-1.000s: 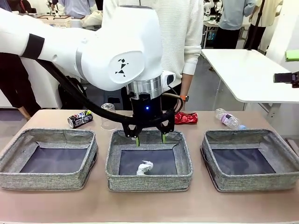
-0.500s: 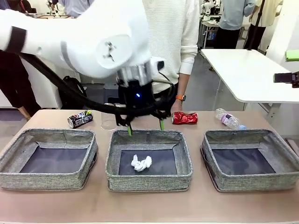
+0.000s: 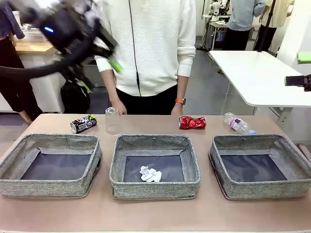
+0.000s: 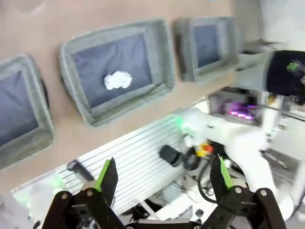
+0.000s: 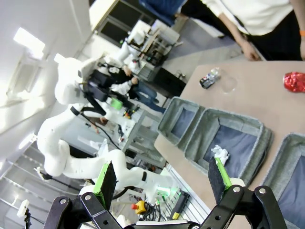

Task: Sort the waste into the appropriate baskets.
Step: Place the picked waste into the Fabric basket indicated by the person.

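Pale brown worktop carries three grey baskets in one row. The left claw hangs well above it toward the left side and looks blurred. Its green-padded fingers are spread wide, and the left wrist view shows nothing between them. The right claw is spread just as wide and is empty too, well apart from the worktop. Below, the crumpled white paper wad lies on the dark bottom of the middle basket. The left basket and the right basket show bare dark bottoms. Behind the baskets, from left to right, are the dark printed can, the clear plastic cup, the crushed red can and the clear bottle. A person in a white sweater stands at the far edge.
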Controlling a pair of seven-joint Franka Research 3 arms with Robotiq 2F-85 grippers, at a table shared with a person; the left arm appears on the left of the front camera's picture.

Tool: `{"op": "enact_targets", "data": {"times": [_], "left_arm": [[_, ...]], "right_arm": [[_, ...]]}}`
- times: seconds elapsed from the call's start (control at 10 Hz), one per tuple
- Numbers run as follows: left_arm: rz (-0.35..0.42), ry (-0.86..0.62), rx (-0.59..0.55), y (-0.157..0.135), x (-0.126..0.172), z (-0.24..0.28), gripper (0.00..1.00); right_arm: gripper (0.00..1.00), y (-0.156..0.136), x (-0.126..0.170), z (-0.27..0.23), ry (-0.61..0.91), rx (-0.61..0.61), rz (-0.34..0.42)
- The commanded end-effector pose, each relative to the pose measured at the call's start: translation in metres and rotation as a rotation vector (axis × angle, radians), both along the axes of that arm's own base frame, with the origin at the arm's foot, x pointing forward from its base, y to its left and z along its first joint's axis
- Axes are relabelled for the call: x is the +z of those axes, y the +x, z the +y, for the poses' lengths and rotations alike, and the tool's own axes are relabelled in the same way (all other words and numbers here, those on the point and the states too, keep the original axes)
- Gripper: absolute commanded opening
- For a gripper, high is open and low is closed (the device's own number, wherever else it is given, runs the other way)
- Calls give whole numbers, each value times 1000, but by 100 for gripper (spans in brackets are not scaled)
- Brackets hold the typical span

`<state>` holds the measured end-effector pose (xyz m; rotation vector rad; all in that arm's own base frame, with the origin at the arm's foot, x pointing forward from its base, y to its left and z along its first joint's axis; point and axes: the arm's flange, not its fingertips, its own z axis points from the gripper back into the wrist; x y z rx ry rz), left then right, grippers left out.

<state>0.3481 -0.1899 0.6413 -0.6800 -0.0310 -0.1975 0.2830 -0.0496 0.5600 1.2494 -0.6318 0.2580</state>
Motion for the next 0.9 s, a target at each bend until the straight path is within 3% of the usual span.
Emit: {"op": "enact_targets", "data": {"times": [0.0, 0.2, 0.3, 0.4, 0.7, 0.8], "left_arm": [[16, -256, 6, -4, -17, 64, 100], [4, -519, 96, -14, -46, 129, 100], [44, -629, 113, -20, -68, 164, 100], [100, -663, 161, -32, -80, 194, 100], [129, -726, 216, -78, -92, 255, 100], [121, -701, 193, -51, -96, 231, 100]], "right_arm": [[100, 3, 1, 1, 20, 5, -34], [100, 3, 1, 1, 20, 5, -34], [100, 3, 1, 1, 20, 5, -34], [100, 3, 1, 1, 20, 5, -34], [100, 3, 1, 1, 20, 5, -34], [100, 3, 1, 1, 20, 5, -34]]}}
